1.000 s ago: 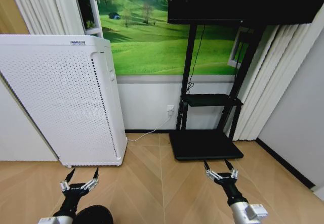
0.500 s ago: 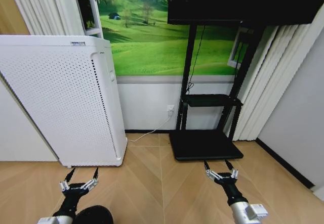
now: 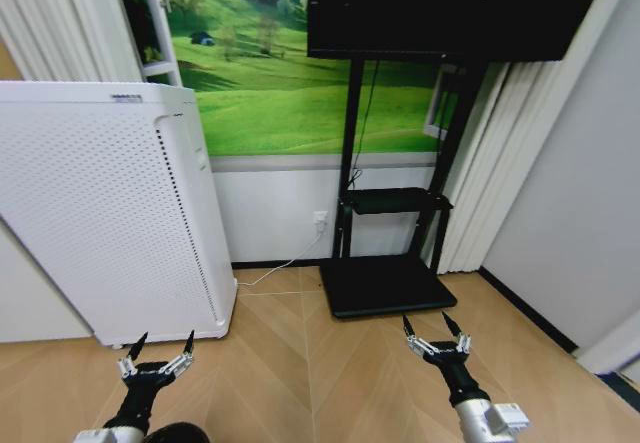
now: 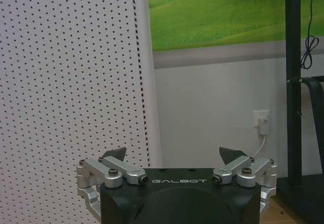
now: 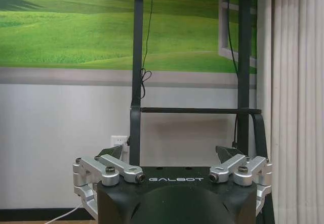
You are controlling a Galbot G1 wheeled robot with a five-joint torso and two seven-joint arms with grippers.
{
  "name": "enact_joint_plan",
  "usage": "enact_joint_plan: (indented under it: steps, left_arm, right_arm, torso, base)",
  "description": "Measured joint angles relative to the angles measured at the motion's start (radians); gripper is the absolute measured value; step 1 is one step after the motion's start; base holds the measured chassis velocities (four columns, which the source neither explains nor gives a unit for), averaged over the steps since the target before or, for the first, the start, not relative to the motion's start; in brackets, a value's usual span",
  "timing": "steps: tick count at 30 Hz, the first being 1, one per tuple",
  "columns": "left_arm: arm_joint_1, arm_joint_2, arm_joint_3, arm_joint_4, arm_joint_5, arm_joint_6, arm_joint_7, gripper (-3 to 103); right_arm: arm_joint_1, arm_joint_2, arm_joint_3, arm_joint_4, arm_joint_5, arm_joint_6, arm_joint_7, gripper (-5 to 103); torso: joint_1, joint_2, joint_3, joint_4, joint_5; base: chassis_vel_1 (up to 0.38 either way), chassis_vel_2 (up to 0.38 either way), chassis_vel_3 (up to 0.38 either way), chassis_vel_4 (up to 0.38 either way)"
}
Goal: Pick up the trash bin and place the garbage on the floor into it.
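— What's closest to us?

— The two arms, held low over the floor (image 3: 300,373). The left gripper (image 3: 160,351) has its fingers spread wide with nothing between them. The right gripper (image 3: 432,331) is the same, fingers apart and holding nothing.

— Where's the trash bin?

— I can see a round black shape (image 3: 175,433) right behind the left fingers, down by the arm. It could be the bin, but so little of it shows that I can't tell.

— What's past the fingers?

— Ahead of the left fingers stands a big white box full of little holes (image 3: 100,203). Ahead of the right fingers is a black stand (image 3: 385,283) with a flat base on the wood. A white cord (image 3: 275,271) runs to a wall plug (image 3: 320,220) between them. Farther back is a green hills picture (image 3: 270,93) and a black screen (image 3: 440,8) up top.
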State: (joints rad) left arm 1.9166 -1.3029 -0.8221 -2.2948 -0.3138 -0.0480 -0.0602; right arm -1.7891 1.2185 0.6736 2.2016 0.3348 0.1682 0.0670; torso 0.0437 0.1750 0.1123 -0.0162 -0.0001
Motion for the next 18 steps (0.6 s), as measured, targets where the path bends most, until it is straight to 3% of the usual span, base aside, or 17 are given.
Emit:
enact_joint_plan:
  steps: [18]
  left_arm:
    - [0.000, 0.000, 0.000, 0.000, 0.000, 0.000, 0.000, 100]
  right_arm:
    - [0.000, 0.000, 0.000, 0.000, 0.000, 0.001, 0.000, 100]
  torso:
    - [0.011, 0.050, 0.040, -0.0001, 0.0000]
  base:
    - [-0.003, -0.005, -0.005, -0.002]
